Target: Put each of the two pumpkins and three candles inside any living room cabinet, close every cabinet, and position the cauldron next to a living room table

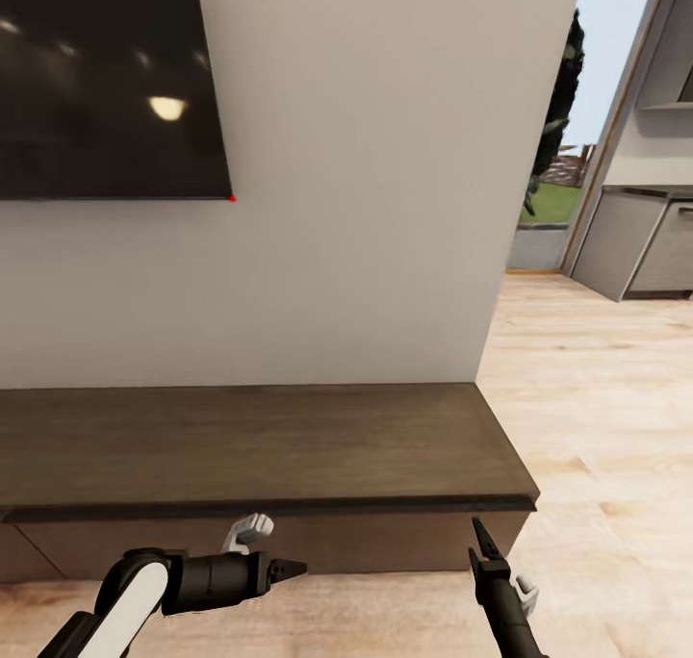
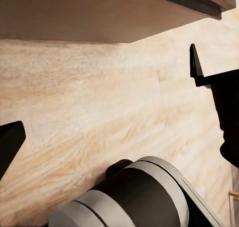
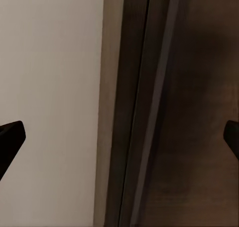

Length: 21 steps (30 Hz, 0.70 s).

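Note:
The long dark-brown cabinet stands against the white wall, its flat top bare and its drawer front flush. My left gripper hovers low in front of the drawer front, pointing right; its fingers are spread wide over the wooden floor, so it is open and empty. At the cabinet's right front corner, my right gripper points upward. Its tips sit far apart with the cabinet edge and wall between them, open and empty. The pumpkins, candles, cauldron and table are out of view.
A dark TV screen hangs on the wall above the cabinet. Light wooden floor stretches to the right toward a doorway and grey kitchen units. The right arm shows in the left wrist view.

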Available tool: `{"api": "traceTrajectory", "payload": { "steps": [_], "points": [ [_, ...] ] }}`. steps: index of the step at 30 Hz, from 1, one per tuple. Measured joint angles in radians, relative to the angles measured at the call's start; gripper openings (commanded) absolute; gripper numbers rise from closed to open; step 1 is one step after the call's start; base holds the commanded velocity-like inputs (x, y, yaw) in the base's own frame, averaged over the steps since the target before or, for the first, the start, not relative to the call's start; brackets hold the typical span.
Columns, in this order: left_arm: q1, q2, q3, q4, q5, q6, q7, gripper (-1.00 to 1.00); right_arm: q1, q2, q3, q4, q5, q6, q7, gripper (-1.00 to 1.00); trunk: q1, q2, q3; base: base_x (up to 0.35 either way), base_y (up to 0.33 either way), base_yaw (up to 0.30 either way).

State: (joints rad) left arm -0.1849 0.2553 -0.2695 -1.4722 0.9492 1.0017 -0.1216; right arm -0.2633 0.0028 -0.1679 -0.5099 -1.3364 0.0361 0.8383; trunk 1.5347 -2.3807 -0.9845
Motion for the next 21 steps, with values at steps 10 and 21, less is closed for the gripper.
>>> {"api": "traceTrajectory", "payload": {
  "steps": [10,21],
  "points": [
    [0.0,-0.001,0.0,-0.002,0.0,0.0,0.0,1.0,0.0,0.0,0.0,0.0,0.0,-0.002,0.0,1.0,0.0,0.0,0.0,0.122,0.0,0.0],
    [0.0,-0.001,0.0,-0.002,0.0,0.0,0.0,1.0,0.0,0.0,0.0,0.0,0.0,-0.002,0.0,1.0,0.016,-0.028,-0.013,0.003,0.0,0.0]
  ]
}}
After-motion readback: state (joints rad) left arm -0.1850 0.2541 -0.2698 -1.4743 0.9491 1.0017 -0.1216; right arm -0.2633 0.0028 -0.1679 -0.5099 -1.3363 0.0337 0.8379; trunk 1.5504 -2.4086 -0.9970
